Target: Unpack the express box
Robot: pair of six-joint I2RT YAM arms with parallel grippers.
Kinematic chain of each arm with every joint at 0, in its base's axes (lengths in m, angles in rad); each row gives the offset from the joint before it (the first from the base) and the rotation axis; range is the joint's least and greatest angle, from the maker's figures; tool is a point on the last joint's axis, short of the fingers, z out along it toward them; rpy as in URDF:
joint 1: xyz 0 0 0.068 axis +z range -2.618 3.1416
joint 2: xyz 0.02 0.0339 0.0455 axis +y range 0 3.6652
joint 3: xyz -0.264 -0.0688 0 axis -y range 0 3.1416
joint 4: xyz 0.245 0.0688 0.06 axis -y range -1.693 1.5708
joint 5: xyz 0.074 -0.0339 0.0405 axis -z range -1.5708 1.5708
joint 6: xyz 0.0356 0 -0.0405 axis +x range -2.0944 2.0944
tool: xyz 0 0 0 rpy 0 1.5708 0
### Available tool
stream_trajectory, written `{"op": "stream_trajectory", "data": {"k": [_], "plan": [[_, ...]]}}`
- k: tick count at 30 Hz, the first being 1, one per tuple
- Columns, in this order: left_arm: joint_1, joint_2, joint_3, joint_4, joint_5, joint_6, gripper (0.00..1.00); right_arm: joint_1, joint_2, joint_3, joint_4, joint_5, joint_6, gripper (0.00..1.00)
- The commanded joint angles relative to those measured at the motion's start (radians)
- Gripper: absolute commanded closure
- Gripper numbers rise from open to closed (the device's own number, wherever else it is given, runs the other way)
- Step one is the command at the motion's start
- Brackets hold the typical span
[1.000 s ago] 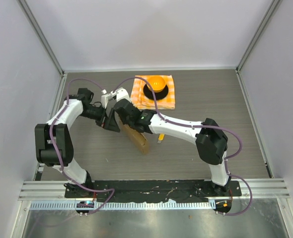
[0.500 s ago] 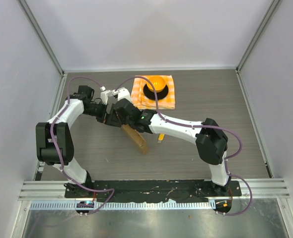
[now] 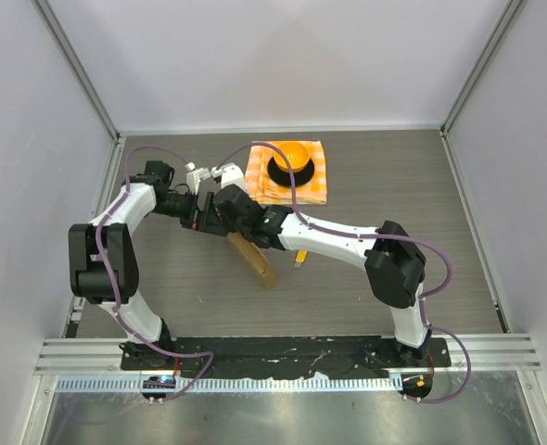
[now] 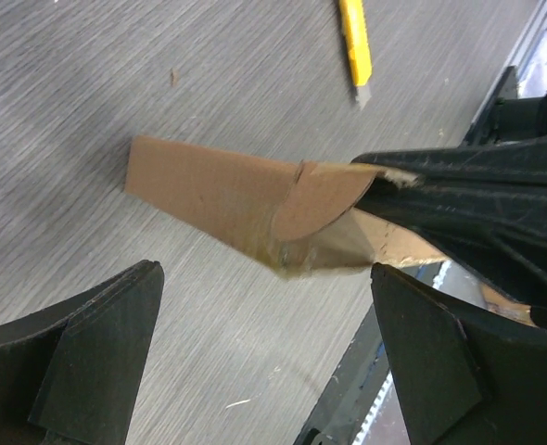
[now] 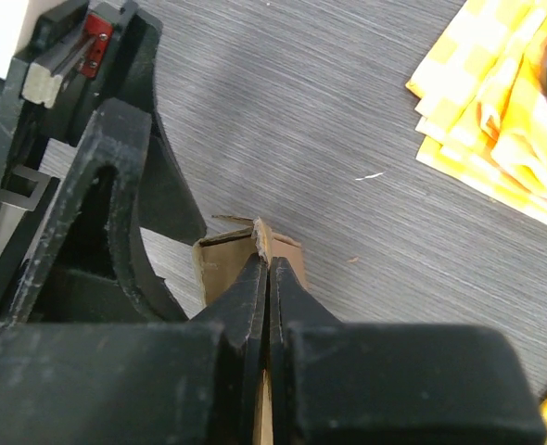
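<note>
Mid-frame, the left claw [image 4: 264,273] has let go and backed off, fingers apart. The right claw [image 5: 266,264] alone stays clamped on the box [image 3: 253,260] edge, tipping it up.

An orange-checkered cloth [image 3: 316,188] lies folded toward the far side of the grey bench [image 3: 403,176]. On the cloth stands a black base [image 3: 277,171] carrying an orange bowl [image 3: 293,151]. A yellow cutter [image 3: 301,257] lies nearer than the cloth, apart from it.
</note>
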Motion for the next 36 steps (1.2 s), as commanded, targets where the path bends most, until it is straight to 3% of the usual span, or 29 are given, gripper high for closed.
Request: {"op": "stream_trajectory", "data": {"k": [1, 9, 17, 20, 27, 36], "plan": [[0.003, 0.015, 0.041, -0.016, 0.108, 0.009, 0.00, 0.006, 0.014, -0.028, 0.002, -0.039, 0.043, 0.99], [0.006, 0.018, 0.017, 0.046, 0.051, -0.026, 0.00, 0.006, 0.019, -0.039, 0.010, -0.048, 0.055, 0.99], [-0.066, -0.005, -0.057, 0.079, -0.312, 0.067, 0.00, -0.023, 0.013, -0.056, 0.022, -0.106, 0.092, 0.99], [-0.082, -0.009, -0.074, 0.076, -0.367, 0.087, 0.00, -0.059, -0.004, -0.085, 0.054, -0.170, 0.123, 0.99], [-0.083, -0.034, -0.092, -0.042, -0.420, 0.219, 0.00, -0.158, -0.045, -0.174, 0.143, -0.296, 0.123, 0.99], [-0.083, -0.006, -0.178, -0.121, -0.512, 0.360, 0.00, -0.194, 0.004, -0.191, 0.176, -0.335, 0.100, 0.99]]}}
